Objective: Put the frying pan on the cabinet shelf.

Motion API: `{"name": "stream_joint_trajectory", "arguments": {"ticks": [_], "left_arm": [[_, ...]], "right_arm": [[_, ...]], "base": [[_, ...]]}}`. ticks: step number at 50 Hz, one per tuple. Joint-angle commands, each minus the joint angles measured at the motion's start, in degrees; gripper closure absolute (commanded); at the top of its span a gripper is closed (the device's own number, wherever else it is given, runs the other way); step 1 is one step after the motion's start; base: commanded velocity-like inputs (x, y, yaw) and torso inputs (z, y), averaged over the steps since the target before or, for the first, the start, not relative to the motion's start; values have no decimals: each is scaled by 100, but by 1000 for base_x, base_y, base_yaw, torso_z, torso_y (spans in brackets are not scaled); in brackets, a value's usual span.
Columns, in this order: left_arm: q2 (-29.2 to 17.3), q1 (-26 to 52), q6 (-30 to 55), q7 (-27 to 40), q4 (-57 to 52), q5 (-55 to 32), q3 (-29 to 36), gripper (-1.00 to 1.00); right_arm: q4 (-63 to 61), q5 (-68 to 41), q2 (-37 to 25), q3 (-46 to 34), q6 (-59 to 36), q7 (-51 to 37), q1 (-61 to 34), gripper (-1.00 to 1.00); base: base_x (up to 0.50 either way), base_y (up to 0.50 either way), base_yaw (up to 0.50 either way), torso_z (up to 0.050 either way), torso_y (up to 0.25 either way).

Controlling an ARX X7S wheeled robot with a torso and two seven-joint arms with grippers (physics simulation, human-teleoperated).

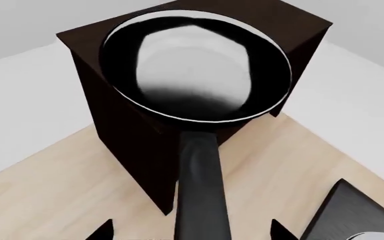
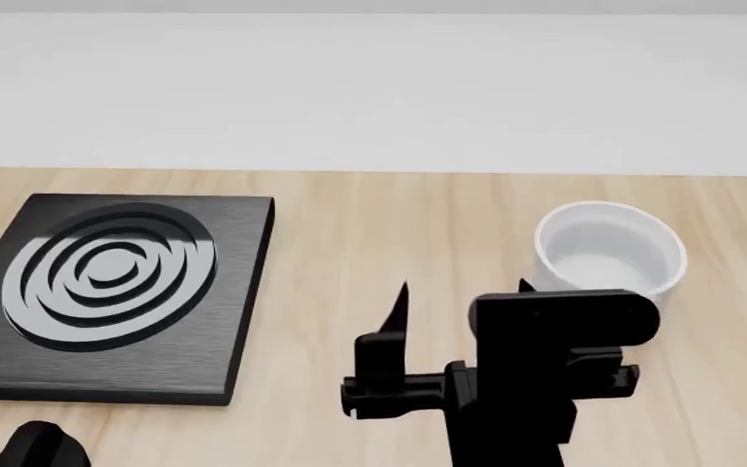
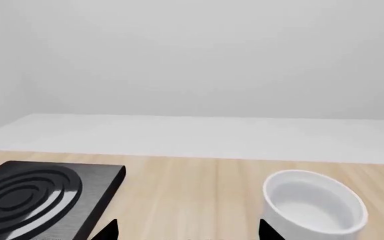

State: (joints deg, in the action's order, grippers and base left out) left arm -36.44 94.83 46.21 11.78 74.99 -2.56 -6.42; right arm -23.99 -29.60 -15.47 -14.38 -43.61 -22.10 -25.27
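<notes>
The frying pan (image 1: 199, 70) is black and glossy inside with a thin pale rim. In the left wrist view it sits over the top of the dark brown cabinet (image 1: 122, 140). Its handle (image 1: 202, 190) reaches back past the cabinet's edge. My left gripper (image 1: 192, 230) has its jaws spread wide on either side of the handle, and neither fingertip touches it. My right gripper (image 2: 465, 288) is open and empty above the wooden table, next to the white cup; it also shows in the right wrist view (image 3: 185, 231). The pan and cabinet are out of the head view.
A flat square black burner plate (image 2: 114, 292) with raised rings lies on the table's left; it also shows in the wrist views (image 3: 32, 195) (image 1: 352, 215). A white cup (image 2: 607, 248) (image 3: 315, 207) stands at the right. The wooden table (image 2: 387, 224) ends at a white floor behind.
</notes>
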Motion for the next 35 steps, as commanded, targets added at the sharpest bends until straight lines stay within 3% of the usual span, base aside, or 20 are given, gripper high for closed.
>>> {"name": "stream_joint_trajectory", "arguments": {"ticks": [1, 23, 35], "left_arm": [[-15, -140, -123, 79, -1, 163, -255, -100], [-55, 94, -215, -66, -1, 273, -165, -100], [70, 646, -50, -414, -2, 434, 409, -100]], "right_arm": [[-217, -39, -47, 6, 12, -101, 189, -100], [-169, -46, -60, -46, 152, -121, 256, -100], [-233, -88, -78, -48, 194, -147, 292, -100]], "base": [[0, 0, 0, 0, 0], [0, 0, 0, 0, 0], [0, 0, 0, 0, 0]]}}
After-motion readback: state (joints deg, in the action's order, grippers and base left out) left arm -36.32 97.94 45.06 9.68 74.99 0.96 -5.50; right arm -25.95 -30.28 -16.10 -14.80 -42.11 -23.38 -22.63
